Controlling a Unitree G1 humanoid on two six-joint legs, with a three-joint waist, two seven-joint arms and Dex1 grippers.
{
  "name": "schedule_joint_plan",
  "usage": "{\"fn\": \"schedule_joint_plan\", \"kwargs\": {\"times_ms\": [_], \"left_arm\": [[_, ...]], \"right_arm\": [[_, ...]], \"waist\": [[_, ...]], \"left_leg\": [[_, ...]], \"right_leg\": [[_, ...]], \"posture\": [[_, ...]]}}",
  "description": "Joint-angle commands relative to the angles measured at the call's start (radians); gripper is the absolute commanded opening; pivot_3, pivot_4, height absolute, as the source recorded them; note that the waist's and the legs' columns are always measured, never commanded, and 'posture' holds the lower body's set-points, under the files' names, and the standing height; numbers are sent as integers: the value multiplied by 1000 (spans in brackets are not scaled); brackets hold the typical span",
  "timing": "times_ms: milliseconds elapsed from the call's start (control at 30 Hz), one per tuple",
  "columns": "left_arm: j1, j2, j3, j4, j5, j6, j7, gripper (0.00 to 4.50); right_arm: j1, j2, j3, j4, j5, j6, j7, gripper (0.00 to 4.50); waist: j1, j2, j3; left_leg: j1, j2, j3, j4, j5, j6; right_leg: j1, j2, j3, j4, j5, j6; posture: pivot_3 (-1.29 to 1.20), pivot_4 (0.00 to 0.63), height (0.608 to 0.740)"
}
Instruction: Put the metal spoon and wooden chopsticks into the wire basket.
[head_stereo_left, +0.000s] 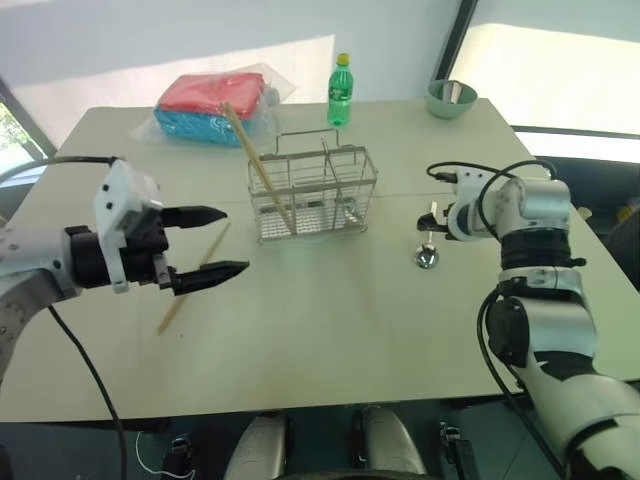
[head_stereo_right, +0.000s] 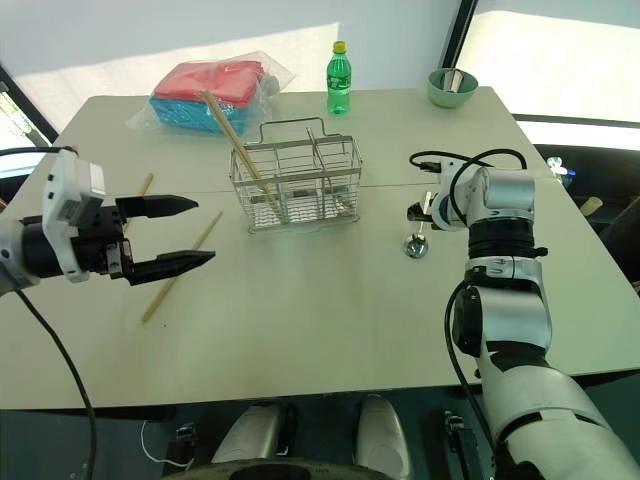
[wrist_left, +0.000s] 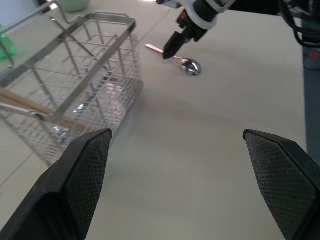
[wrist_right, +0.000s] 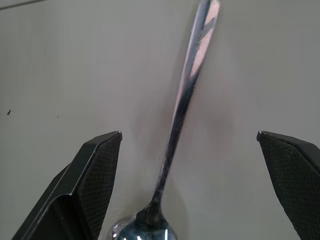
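sunlit beige table (head_stereo_left: 330, 330) — both jaws spread, right gripper (wrist_left: 167, 51) over metal spoon (head_stereo_left: 426, 256).

wire basket (head_stereo_left: 313, 195) mid-table | two chopsticks (head_stereo_left: 259, 168) leaning inside | another (head_stereo_left: 193, 279) left, seemingly flat | metal spoon (head_stereo_left: 427, 255) right

Left tool (head_stereo_left: 208, 246) open, level, pointing right; right tool (wrist_left: 167, 51) open, angled down.

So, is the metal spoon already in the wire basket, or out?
Out. The metal spoon lies flat on the table, apart from the wire basket, between the open right gripper's fingers.
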Motion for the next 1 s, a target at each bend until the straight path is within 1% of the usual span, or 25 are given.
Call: {"fn": "schedule_joint_plan", "kwargs": {"times_ms": [33, 100, 200, 300, 367, 400, 433, 667, 733, 800, 867, 900, 967, 1000], "left_arm": [[-42, 24, -15, -7, -16, -10, -39, 4443], [-62, 24, -31, -1, -17, -7, -50, 4443], [-85, 20, -57, 0, -6, -10, -57, 4500], [-98, 16, -65, 2, -2, -12, -54, 4500], [-112, 13, -65, 5, -5, -10, -44, 4500], [-117, 11, -65, 8, -5, -9, -41, 4500], [-124, 11, -65, 11, -8, -5, -39, 4500], [-153, 9, -88, 36, 14, -18, -44, 4500], [-157, 2, -93, 42, 23, -26, -38, 4500], [-173, -14, -97, 53, 36, -33, -17, 4500], [-188, -27, -97, 68, 49, -37, 1, 4500], [-195, -31, -98, 78, 57, -42, 8, 4500], [-211, -43, -102, 96, 78, -55, 26, 4500], [-216, -47, -102, 102, 84, -59, 30, 4500]], "right_arm": [[-3, 12, -2, -45, 2, 19, -1, 4500], [5, 22, 6, -48, 1, 24, 3, 4500], [21, 29, 17, -47, -5, 12, 5, 3599], [23, 33, 10, -41, -9, -5, -2, 2098], [22, 33, -1, -38, -9, -14, -5, 1008], [21, 34, -3, -36, -9, -17, -7, 377], [22, 34, -5, -41, -7, -17, -5, 64], [30, 24, -2, -48, -12, -39, -2, 64], [41, 6, 13, -82, -24, -90, 4, 64], [56, -24, 20, -154, -31, -185, 22, 64], [69, -42, 5, -220, -30, -278, 28, 64], [78, -51, -9, -264, -32, -354, 26, 64], [90, -55, -38, -359, -24, -486, 23, 64], [95, -52, -46, -387, -20, -523, 22, 64]], "waist": [[1, 0, 0], [1, 0, 0], [0, 0, 0], [0, -1, 0], [-2, -1, 0], [-2, -1, 0], [-2, -1, -1], [-2, -1, -1], [-1, -1, 0], [0, 0, 0], [4, 2, 2], [3, 2, 2], [2, 3, 2], [2, 3, 2]], "left_leg": [[0, 0, 0, 0, 0, 0], [0, 0, 0, 0, 0, 0], [0, 0, 0, 0, 0, 0], [0, 0, 0, 0, 0, 0], [0, 0, 0, 0, 0, 0], [0, 0, 0, 0, 0, 0], [0, 0, 0, 0, 0, 0], [1, 0, 0, 0, 0, 0], [1, 0, 0, 0, 0, 0], [1, 0, 0, 0, 0, 0], [0, 0, 0, 0, 0, 0], [0, 0, 0, 0, 0, 0], [0, 0, 0, 0, 0, 0], [0, 0, 0, 0, 0, 0]], "right_leg": [[0, 0, 0, 0, 0, 0], [0, 0, 0, 0, 0, 0], [0, 0, 0, 0, 0, 0], [0, 0, 0, 0, 1, 1], [0, 0, 0, 0, 1, 1], [0, 1, 0, 0, 1, 2], [0, 1, 0, 0, 1, 2], [1, 1, 0, 0, 1, 3], [1, 1, 0, 0, 2, 3], [1, 1, 0, 0, 2, 3], [0, 1, 0, 0, 2, 4], [0, 1, 0, 0, 2, 4], [0, 1, 0, 0, 2, 4], [0, 1, 0, 0, 2, 4]], "posture": [[0, 150, 667], [0, 150, 667], [0, 150, 667], [0, 150, 667], [0, 150, 667], [0, 150, 667], [0, 150, 667], [0, 150, 667], [0, 150, 667], [0, 150, 667], [0, 150, 667], [0, 150, 667], [0, 150, 667], [0, 150, 667]]}}
